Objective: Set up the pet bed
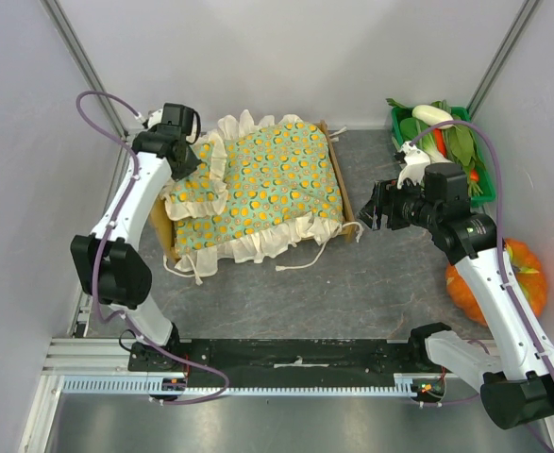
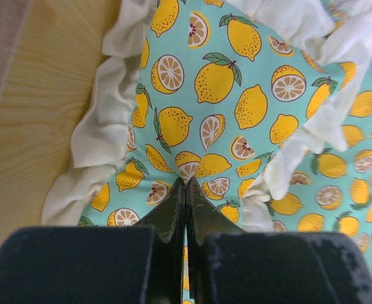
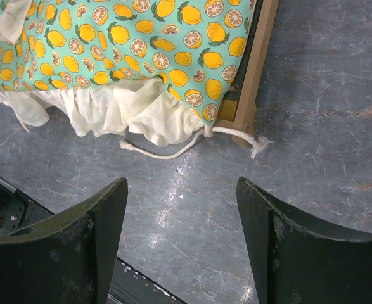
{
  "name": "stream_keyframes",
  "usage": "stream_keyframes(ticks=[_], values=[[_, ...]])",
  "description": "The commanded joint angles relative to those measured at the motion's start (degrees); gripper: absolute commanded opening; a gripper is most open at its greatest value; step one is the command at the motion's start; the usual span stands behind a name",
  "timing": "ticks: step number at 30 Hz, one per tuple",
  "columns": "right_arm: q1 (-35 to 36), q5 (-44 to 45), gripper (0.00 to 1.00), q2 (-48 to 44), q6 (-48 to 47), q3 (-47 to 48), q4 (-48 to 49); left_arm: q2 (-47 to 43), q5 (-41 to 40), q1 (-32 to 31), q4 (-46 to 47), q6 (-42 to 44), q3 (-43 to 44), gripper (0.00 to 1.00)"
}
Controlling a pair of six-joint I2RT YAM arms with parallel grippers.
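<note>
Near edge: both arm bases bolted to the table (image 1: 371, 283), grey marbled top. Near right, an orange pumpkin (image 1: 531, 283) sits on the table, partly behind the right arm.

Right gripper (image 3: 180, 183): jaws wide apart, nothing between them, hovering over bare table just off the bed's right end. A white cord (image 3: 166, 151) lies loose on the table below it, running from the cushion's frill to the frame corner.

Pet bed (image 1: 341, 184): left-centre of the table, set a bit askew, long side roughly left to right. Light wood frame shows only along the right end and at the near-left corner. The rest is covered by a green lemon-print cushion (image 1: 277, 179) lying on top, its cream frill spilling over the near side onto the table.

A small matching pillow (image 1: 196, 193) lies on the left end of the cushion, next to the wooden headboard (image 2: 40, 139).

Left gripper (image 1: 192, 160): over the far-left corner of the bed, jaws pressed together, tips down on the lemon fabric of the pillow. Whether any cloth is pinched between them cannot be told.

Far right corner: green crate (image 1: 396, 121) of vegetables (image 1: 432, 115), well apart from the bed.
</note>
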Motion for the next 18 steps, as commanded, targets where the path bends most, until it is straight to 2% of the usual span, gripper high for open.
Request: stream_keyframes(ticks=[1,8,9,10,11,12,13,15,16,18], values=[[0.1,-0.7,0.77,-0.7,-0.1,0.4,1.0,1.7,-3.2,-0.4,-0.4,1.8,-1.8,0.02],[0.1,-0.8,0.77,-0.5,-0.3,0.4,1.0,4.4,-1.6,-0.4,-0.2,1.7,-2.8,0.02],[0.0,-0.7,0.77,-0.5,-0.3,0.4,1.0,4.3,-1.3,-0.6,-0.1,1.7,-2.9,0.07],[0.0,-0.6,0.77,-0.5,-0.3,0.3,0.9,3.6,-1.3,-0.6,0.2,1.8,-2.7,0.18],[0.1,-0.6,0.77,-0.4,-0.4,0.3,1.1,2.1,-1.5,-0.8,0.6,2.1,-2.7,0.23],[0.1,-0.6,0.77,-0.3,-0.4,0.3,1.0,0.9,-1.4,-0.8,0.9,2.3,-2.5,0.40],[0.1,-0.6,0.77,0.0,-0.2,0.3,1.1,0.0,-1.1,-0.8,1.5,2.8,-2.1,0.48],[0.0,-0.6,0.77,0.2,-0.4,0.2,1.2,-2.9,0.2,-1.0,1.6,3.7,-0.4,0.57],[0.1,-0.6,0.77,0.4,-0.3,0.0,1.4,-3.8,0.6,-1.1,1.7,4.4,0.3,0.77],[0.1,-0.4,0.77,0.7,-0.3,-0.3,1.5,-6.6,2.3,-1.6,1.8,5.5,2.6,0.91]])
